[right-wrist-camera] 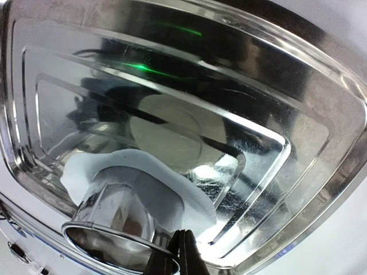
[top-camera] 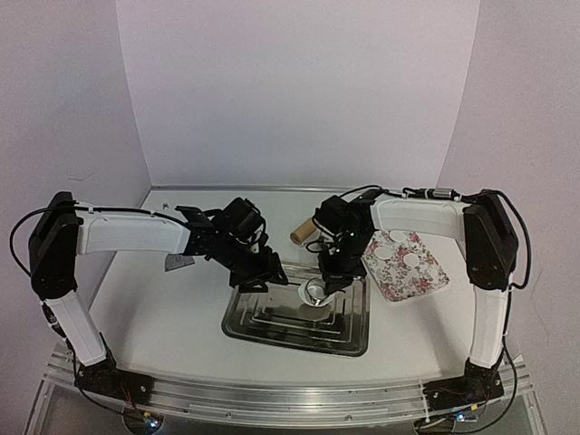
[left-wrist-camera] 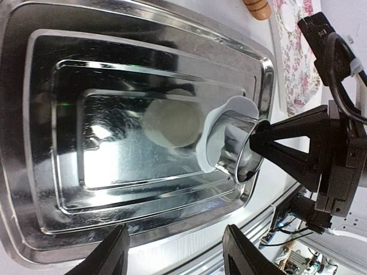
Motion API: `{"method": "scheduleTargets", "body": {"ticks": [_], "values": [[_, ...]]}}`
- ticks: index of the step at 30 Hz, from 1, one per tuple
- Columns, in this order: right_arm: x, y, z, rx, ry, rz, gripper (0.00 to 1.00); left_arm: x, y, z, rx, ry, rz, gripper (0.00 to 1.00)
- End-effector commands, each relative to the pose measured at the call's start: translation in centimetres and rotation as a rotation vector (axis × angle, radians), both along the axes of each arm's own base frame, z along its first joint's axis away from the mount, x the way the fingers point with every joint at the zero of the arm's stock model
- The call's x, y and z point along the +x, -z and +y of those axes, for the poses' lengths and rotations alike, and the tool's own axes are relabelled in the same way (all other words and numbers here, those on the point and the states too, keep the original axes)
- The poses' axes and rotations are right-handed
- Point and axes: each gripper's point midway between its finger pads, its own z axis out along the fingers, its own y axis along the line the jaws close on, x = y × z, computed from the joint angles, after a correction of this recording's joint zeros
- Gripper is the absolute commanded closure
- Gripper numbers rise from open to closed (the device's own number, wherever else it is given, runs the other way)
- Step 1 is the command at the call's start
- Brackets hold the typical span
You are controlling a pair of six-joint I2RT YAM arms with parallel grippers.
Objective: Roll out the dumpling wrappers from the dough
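Over the steel tray (left-wrist-camera: 34, 172) your right gripper (left-wrist-camera: 255, 137) pinches the ring cutter (left-wrist-camera: 232, 150); the wrapper (left-wrist-camera: 172, 123) is stuck to the cutter.

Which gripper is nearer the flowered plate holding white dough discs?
Right. The right gripper hangs over the steel tray just beside the flowered plate; the left gripper is farther off, across the tray.

The left hand (left-wrist-camera: 175, 252) hangs over the steel tray (left-wrist-camera: 34, 172), its fingers (left-wrist-camera: 112, 255) spread with nothing between them. A pale round reflection of the dough shows mid-tray. Just beside it, the right hand (left-wrist-camera: 255, 134) pinches the rim of a tilted ring cutter (left-wrist-camera: 235, 152), with white dough (left-wrist-camera: 207, 137) collared round it.
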Motion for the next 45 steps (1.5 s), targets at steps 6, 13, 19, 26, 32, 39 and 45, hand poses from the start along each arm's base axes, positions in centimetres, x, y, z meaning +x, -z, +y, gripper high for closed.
{"method": "scheduleTargets", "body": {"ticks": [6,13,19,26,32,39,45], "values": [[-1.1,-2.0,1.2,0.121,-0.039,0.008,1.00,1.0,-0.2,-3.8,-0.162,0.046,0.050,0.53],[-1.4,-1.7,1.6,0.139,-0.050,0.030,1.00,1.1,1.2,-4.3,-0.198,0.043,0.103,0.61],[-1.5,-1.4,1.7,0.142,-0.054,0.039,1.00,0.9,2.4,-4.9,-0.200,0.055,0.144,0.68],[-1.5,-1.2,1.9,0.144,-0.057,0.046,1.00,0.8,3.0,-5.1,-0.206,0.059,0.164,0.73],[-1.5,-1.0,2.0,0.145,-0.059,0.054,1.00,0.8,3.4,-5.4,-0.222,0.065,0.184,0.80],[-1.5,-0.2,2.0,0.131,-0.054,0.072,1.00,0.8,3.5,-5.7,-0.257,0.074,0.192,0.98],[-1.4,1.0,1.6,0.085,-0.039,0.087,1.00,0.8,3.5,-5.8,-0.273,0.084,0.192,1.00]]}}
